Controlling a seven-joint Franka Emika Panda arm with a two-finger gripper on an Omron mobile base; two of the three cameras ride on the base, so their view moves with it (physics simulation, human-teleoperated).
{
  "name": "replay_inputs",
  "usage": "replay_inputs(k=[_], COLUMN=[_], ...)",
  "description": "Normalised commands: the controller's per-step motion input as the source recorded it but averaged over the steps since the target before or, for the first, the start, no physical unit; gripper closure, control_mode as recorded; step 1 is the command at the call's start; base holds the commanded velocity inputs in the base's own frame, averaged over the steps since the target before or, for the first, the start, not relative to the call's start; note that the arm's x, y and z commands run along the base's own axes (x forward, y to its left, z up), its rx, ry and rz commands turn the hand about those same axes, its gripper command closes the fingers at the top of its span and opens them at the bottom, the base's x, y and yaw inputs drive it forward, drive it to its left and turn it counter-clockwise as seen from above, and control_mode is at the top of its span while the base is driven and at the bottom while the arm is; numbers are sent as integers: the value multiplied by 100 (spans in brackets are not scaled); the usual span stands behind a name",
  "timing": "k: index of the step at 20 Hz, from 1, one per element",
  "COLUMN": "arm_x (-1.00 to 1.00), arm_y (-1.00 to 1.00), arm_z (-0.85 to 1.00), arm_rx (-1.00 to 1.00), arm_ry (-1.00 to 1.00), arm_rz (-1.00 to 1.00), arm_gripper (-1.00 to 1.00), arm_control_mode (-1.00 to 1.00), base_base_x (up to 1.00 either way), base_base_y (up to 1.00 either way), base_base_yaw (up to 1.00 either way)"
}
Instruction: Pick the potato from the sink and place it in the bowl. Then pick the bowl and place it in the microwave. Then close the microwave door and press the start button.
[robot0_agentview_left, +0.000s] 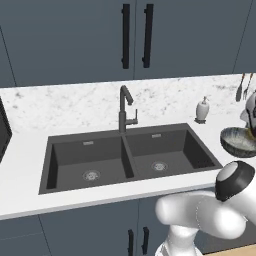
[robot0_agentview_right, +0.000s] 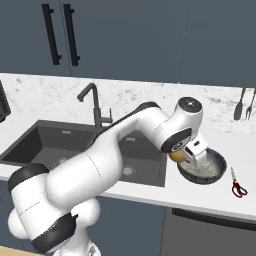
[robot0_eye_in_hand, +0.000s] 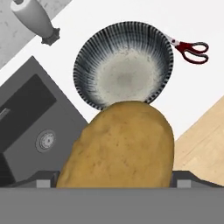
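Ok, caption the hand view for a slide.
Potato held in the pincer above the empty bowl, scissors alongside.

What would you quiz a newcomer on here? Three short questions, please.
1. True or false: the potato already lies inside the bowl.
2. What lies on the counter beside the bowl: A scissors, B a spoon, C a cup?
3. Fill in: both basins of the sink look ____.

Key: 1 false, it sits between the jaws of the gripper, above and short of the bowl. 2 A, red-handled scissors. 3 empty.
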Motion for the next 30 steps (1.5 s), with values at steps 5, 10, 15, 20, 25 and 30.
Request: replay_inputs(k=[5,10,15,20,25,30], arm_x=[37,37,52,47,39,34], arm_y=[0,-3,-14,-31,-36,-42], arm_z=[-51,-30,-18,-17,-15,-17], arm_rx=[0,0,0,2,4,6], arm_ry=[0,4,12,13,7,4], arm_rz=[1,0,0,0,0,0], arm_gripper=[100,100,100,100,100,100], arm_control_mode=[-100,-100,-100,-100,-100,-100], base_base_x=[0,0,0,0,0,0], base_base_y=[0,0,0,0,0,0], base_base_yaw=[0,0,0,0,0,0])
